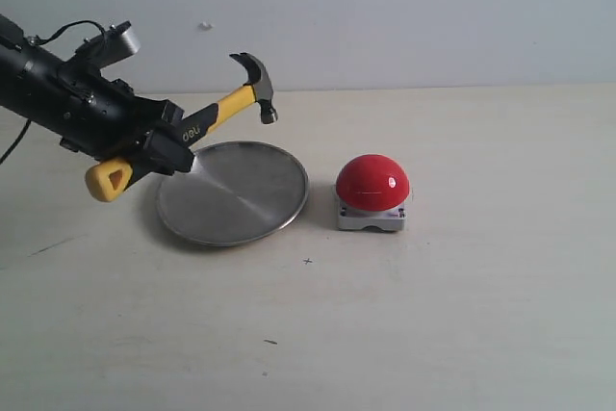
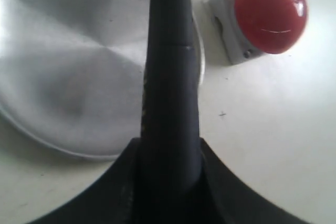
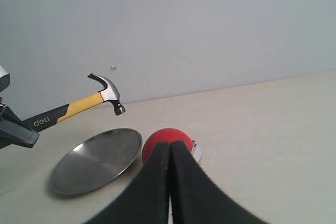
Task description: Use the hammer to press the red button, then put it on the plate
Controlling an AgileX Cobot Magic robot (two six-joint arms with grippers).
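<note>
Item, hammer point(image 1: 214, 117): off the desk point(image 1: 462, 315), in the air and tilted. The steel head is uppermost, over the far edge of the plate. The yellow looped end hangs lower, on the left side of the exterior view.
Item, left hand point(image 1: 169, 147): clamped on the black part of the hammer's handle. In the left wrist view the handle point(image 2: 170, 51) runs straight out from between the fingers.
Item, right hand point(image 3: 169, 148): fingers pressed together with nothing between them. It is outside the exterior view and looks toward the button from the other side.
Item, red button point(image 1: 372, 182): sits on its grey base on the desk, just beside the plate's right rim. Nothing touches it.
Item, plate point(image 1: 252, 207): flat on the desk and bare, lying under the raised hammer.
Gap, head to button: clearly apart, with the head above and to the left of the dome.
Status, grasp: done, with the tool held firmly and lifted.
Status, press: the pictures do not show whether it is done. The dome looks the same either way.
Status, placement: outstanding, since the hammer is not resting on the plate.
Judgement: the task is part-way at most.
</note>
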